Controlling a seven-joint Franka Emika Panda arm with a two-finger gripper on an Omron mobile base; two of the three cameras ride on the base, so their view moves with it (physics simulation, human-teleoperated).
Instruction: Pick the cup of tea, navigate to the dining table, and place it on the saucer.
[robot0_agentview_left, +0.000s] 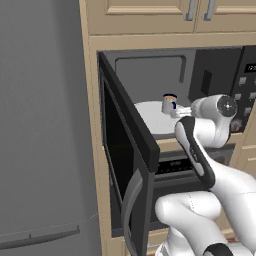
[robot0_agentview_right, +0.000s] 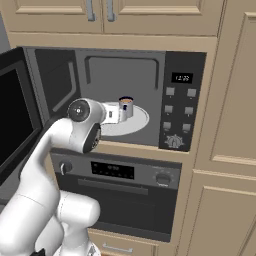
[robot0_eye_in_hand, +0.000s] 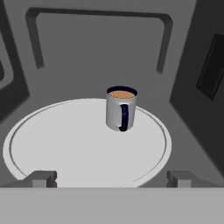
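While the cup of tea (robot0_eye_in_hand: 121, 108) stands upright on the microwave's round turntable (robot0_eye_in_hand: 65, 144), a little toward its far right edge, we log the step as the approach for the pick. Our gripper (robot0_eye_in_hand: 111, 178) sits at the turntable's near rim with its jaws spread wide, holding nothing and apart from the cup. The dark handle faces us. Next move, in our judgement: advance into the microwave (robot0_agentview_right: 90, 70) cavity, straddle the cup body, then close. From the base views we cannot tell the clearance to the open door (robot0_agentview_left: 122, 150), probably adequate.
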